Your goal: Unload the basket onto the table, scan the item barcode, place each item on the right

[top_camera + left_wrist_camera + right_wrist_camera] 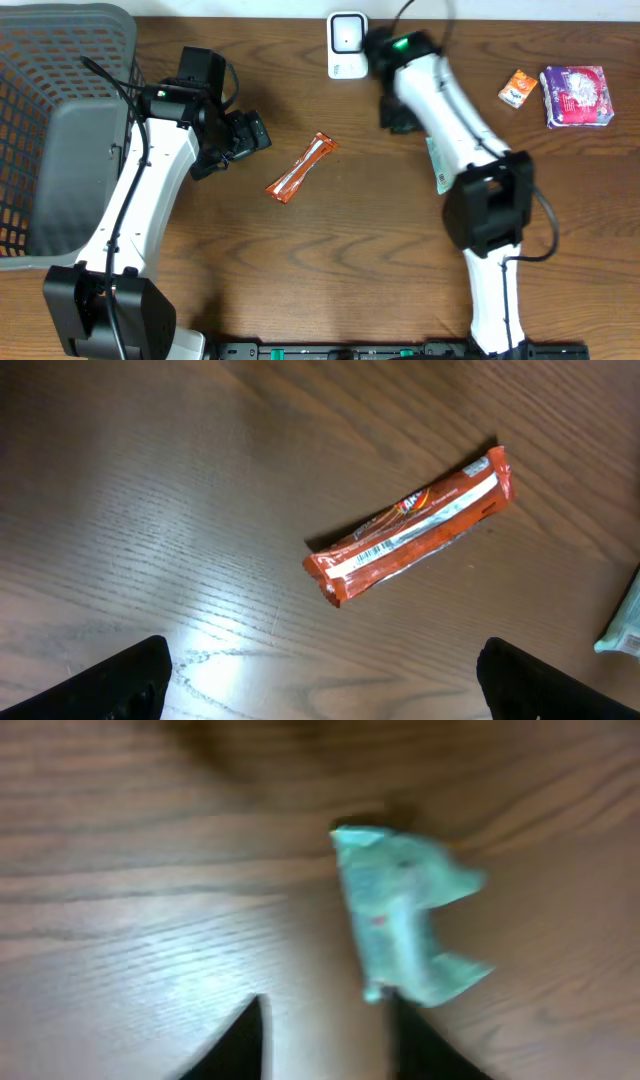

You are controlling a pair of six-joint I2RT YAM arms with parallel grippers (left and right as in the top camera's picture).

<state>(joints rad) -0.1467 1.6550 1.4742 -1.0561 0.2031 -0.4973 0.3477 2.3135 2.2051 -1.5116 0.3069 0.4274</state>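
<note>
Black fingertips (120, 680) of the left gripper (320, 685) sit at the bottom corners of its wrist view, spread wide with nothing between them but bare counter (150, 510). Just ahead lies the orange snack bar (410, 525), flat on the wood near the middle of the counter and touched by neither arm. Its long axis runs on a diagonal: seen from overhead, the near end points toward the left arm's side and the far end toward the white scanner (347, 45) at the back edge. The barcode (365, 553) faces up, close to the near end.

I judge the step in hand to be the right gripper's reach for the teal packet, not yet a grasp. The next move calls for bringing the right gripper down to the packet and closing. After the lift, the packet's barcode has to be tipped toward the scanner.

At the right gripper (325, 1030) the picture is blurred, but its fingers look parted. A teal packet (405, 915) seems to lie loose just past their tips.
</note>
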